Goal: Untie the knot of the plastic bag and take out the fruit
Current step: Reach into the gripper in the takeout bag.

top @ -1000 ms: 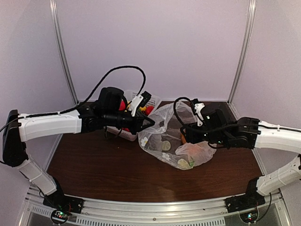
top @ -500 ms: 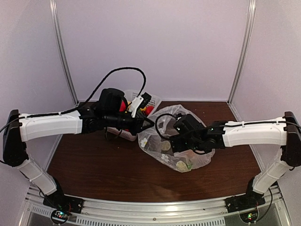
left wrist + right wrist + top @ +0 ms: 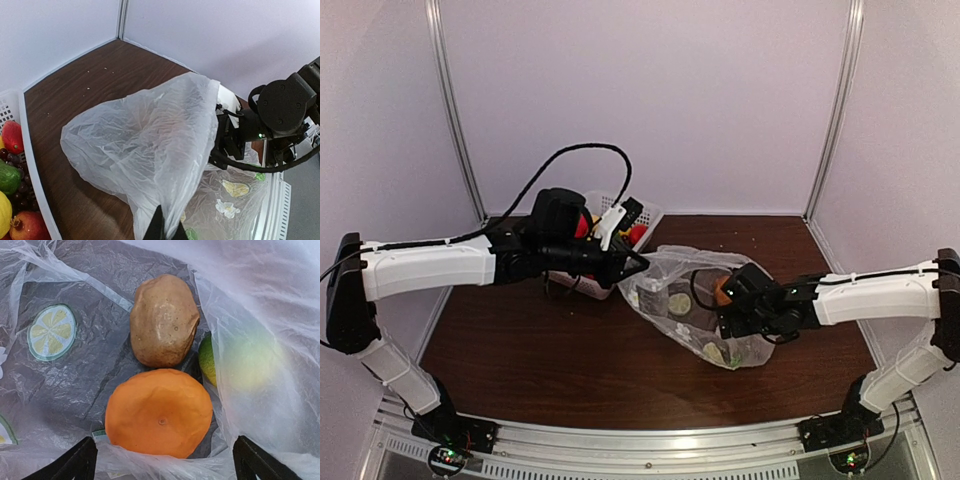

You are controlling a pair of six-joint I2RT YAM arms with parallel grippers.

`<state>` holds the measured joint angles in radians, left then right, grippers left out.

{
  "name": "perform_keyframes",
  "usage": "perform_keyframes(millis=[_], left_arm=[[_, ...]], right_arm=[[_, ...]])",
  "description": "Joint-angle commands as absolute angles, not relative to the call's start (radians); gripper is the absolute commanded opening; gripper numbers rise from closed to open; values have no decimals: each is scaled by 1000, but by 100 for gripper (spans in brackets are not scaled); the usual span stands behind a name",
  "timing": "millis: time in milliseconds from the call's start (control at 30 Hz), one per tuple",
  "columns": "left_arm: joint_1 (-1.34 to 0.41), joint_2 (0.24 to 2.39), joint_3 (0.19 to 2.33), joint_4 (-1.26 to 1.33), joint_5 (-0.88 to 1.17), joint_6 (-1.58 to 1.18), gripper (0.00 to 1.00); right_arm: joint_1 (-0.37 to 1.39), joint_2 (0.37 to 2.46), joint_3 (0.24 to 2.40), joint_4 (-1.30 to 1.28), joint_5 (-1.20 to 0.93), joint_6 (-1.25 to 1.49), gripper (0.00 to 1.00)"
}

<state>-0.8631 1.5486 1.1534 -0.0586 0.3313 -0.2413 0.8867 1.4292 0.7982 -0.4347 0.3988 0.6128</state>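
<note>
Left jaws clenched on the plastic bag (image 3: 150, 145); right jaws released, the orange fruit (image 3: 159, 412) just ahead between them. Closing there, you may pinch loose film along with it.

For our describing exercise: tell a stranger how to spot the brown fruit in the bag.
On the dark table lies a clear printed plastic bag. Inside it, the brown fruit is the dull oval one, beside a round orange fruit and a yellow-green fruit.
</note>
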Motion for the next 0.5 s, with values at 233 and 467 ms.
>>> perform_keyframes(millis=[233,467], left_arm=[[-865,1564,1152,-36,328,-224,0],[-865,1576,1154,-34,337,-226,0]], right_arm=[[856,1328,805,-392,314,552,98],[862,1290,867,-396,301,498,90]])
